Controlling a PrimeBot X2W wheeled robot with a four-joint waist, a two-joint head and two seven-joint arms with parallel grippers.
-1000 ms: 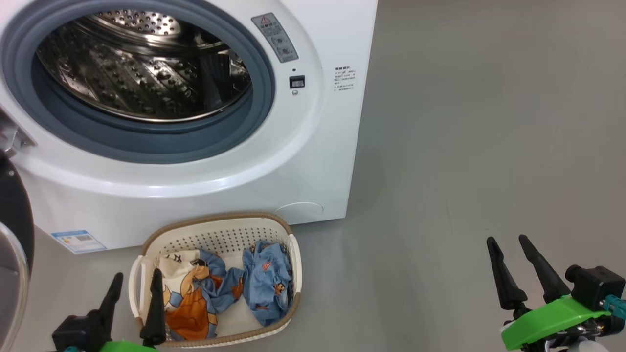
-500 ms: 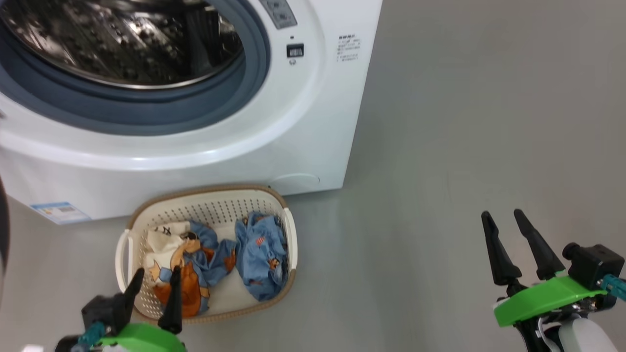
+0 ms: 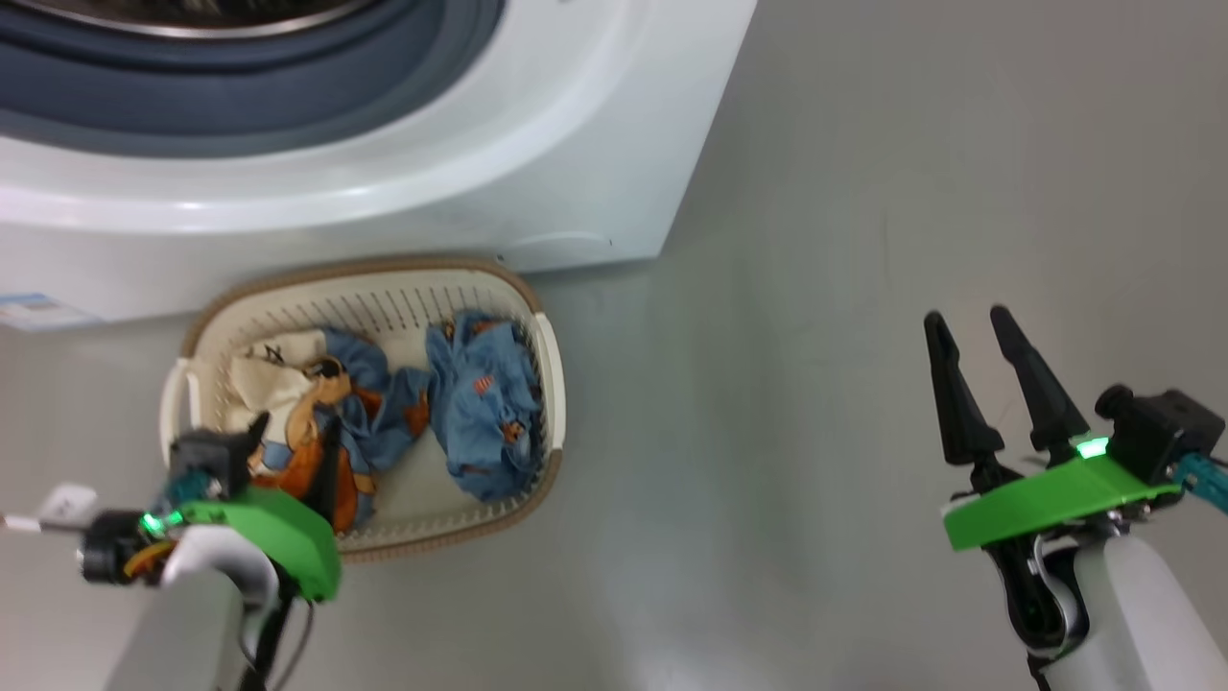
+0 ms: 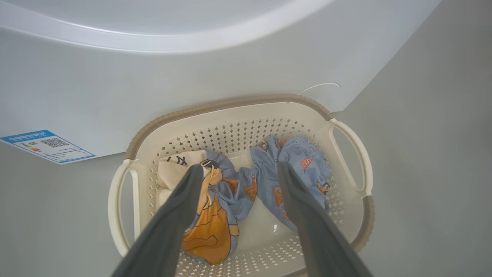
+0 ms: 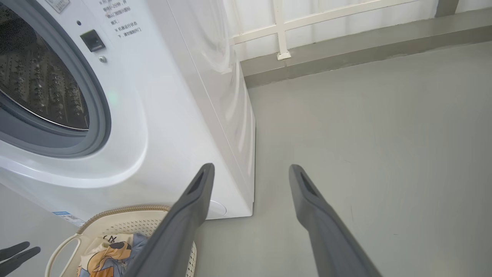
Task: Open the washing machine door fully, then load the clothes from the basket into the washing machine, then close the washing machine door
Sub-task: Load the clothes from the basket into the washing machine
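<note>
Open grey floor [image 3: 815,288] across the whole right half of the head view, from the lower right corner of the washing machine [image 3: 537,182] down to the bottom edge. At lower right there, right hand [image 3: 966,321] over bare floor, well apart from everything, fingers spread wide, holding nothing.

At lower left, left hand [image 3: 295,441] above the near left part of the basket [image 3: 384,302] — fingers wide apart too, nothing gripped. Tips over the clothes [image 3: 460,403]; touching or not, impossible to tell.

Basket on the floor just in front of the machine's white front, far brown rim close under it. Cream, perforated, rounded, with a looped handle at each short end.

Inside, two crumpled garments: cream-and-orange printed one [image 4: 209,231] at left, light blue one [image 4: 307,165] at right, a strip of bare basket bottom between them.

Blue label [image 4: 46,145] low on the machine, at left of the left wrist view. Grey-blue seal [image 3: 240,106] along the top edge of the head view.
</note>
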